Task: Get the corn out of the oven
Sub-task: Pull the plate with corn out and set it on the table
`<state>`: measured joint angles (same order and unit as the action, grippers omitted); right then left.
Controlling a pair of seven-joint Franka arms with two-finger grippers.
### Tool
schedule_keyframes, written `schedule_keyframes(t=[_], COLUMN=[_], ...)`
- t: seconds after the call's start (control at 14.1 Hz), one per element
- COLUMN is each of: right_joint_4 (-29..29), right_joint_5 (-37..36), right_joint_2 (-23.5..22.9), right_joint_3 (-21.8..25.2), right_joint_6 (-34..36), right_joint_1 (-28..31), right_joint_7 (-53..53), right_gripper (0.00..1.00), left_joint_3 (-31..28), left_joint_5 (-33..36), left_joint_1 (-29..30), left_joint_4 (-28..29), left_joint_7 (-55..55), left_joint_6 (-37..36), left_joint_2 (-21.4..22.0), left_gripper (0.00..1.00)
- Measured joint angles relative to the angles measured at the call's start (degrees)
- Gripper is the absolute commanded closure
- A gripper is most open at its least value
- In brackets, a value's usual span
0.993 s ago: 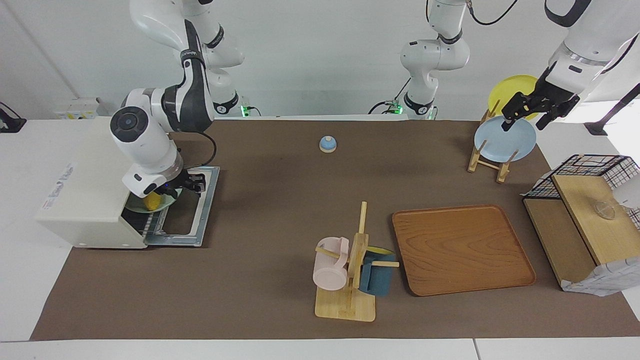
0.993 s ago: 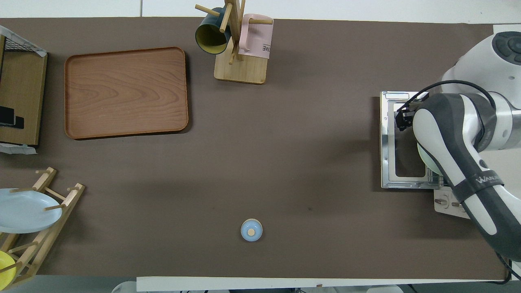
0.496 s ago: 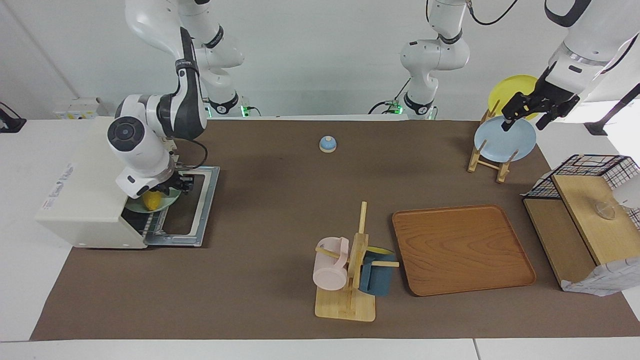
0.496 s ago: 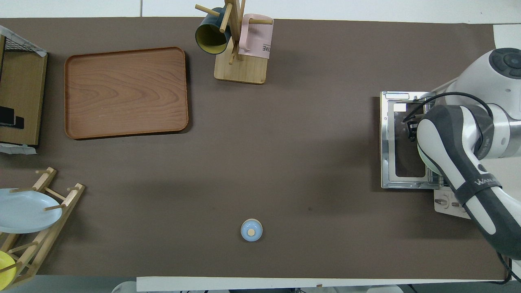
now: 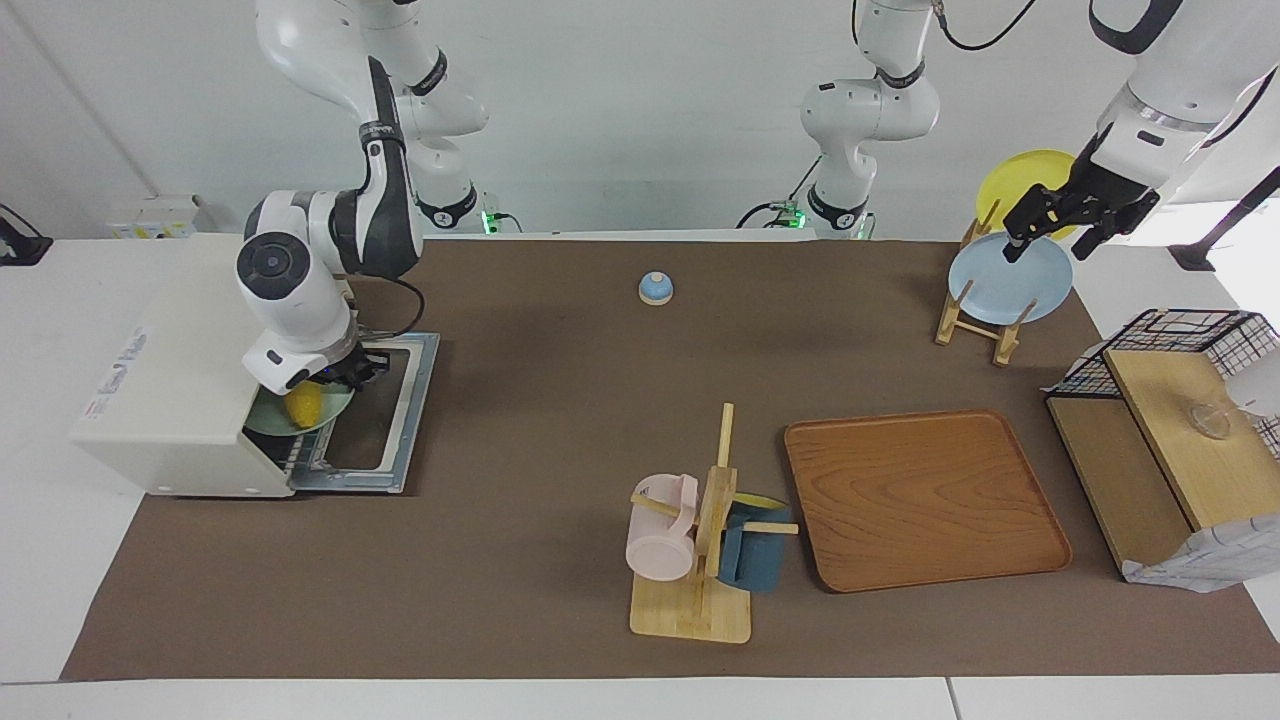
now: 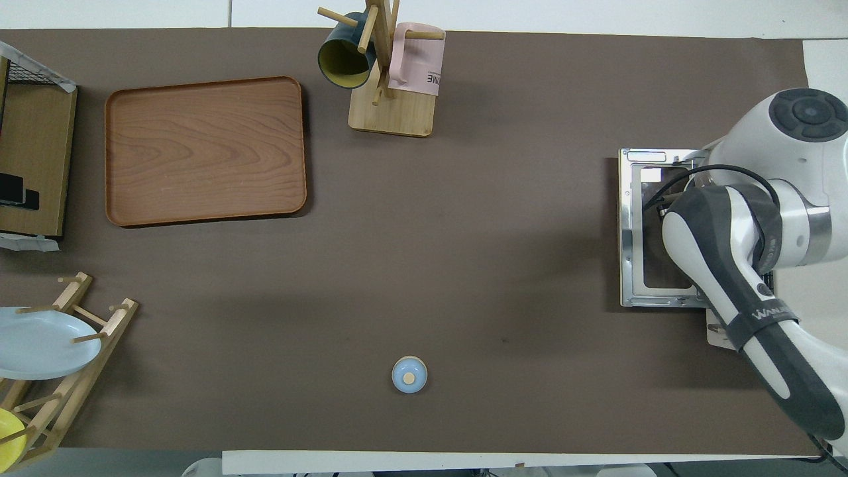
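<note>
The cream-white oven (image 5: 170,400) stands at the right arm's end of the table, its door (image 5: 395,420) folded down flat. The yellow corn (image 5: 303,403) lies on a pale green plate (image 5: 322,412) on the wire rack at the oven's mouth. My right gripper (image 5: 343,376) hangs low just above the corn and the plate's edge, over the hinge side of the door. In the overhead view the right arm (image 6: 729,252) hides the corn and most of the oven; only the door (image 6: 636,232) shows. My left gripper (image 5: 1048,243) waits open over the plate rack.
A small blue knob (image 5: 655,288) sits mid-table near the robots. A mug tree (image 5: 700,540) with a pink and a dark blue mug and a wooden tray (image 5: 925,500) lie farther out. The plate rack (image 5: 975,320) and a wire basket (image 5: 1170,430) are at the left arm's end.
My right gripper has moved from over the open door in toward the oven's mouth and the corn, and the wrist has turned. The left arm has not moved.
</note>
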<state>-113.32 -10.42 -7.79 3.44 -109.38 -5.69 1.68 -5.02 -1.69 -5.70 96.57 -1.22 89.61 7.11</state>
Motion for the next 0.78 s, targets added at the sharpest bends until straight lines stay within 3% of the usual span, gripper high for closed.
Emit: schedule_keyframes(t=[0.35, 0.57, 0.78], right_joint_4=[15.95, 29.66, 41.95], right_joint_5=[1.20, 3.39, 4.27], right_joint_2=[-4.08, -14.37, -26.66], right_joint_3=[-0.70, -1.02, -2.70], right_joint_6=[13.79, 18.78, 16.91], right_joint_1=[-16.79, -28.90, -38.03], right_joint_7=[-19.33, -36.57, -49.47], right_gripper=[1.00, 1.00, 1.00], left_joint_3=[0.00, 0.00, 0.00], left_joint_5=[0.00, 0.00, 0.00], left_joint_1=[0.00, 0.00, 0.00], left_joint_4=[0.00, 0.00, 0.00], left_joint_7=[0.00, 0.00, 0.00], left_joint_6=[0.00, 0.00, 0.00], left_joint_2=[0.00, 0.00, 0.00], left_gripper=[0.00, 0.00, 0.00])
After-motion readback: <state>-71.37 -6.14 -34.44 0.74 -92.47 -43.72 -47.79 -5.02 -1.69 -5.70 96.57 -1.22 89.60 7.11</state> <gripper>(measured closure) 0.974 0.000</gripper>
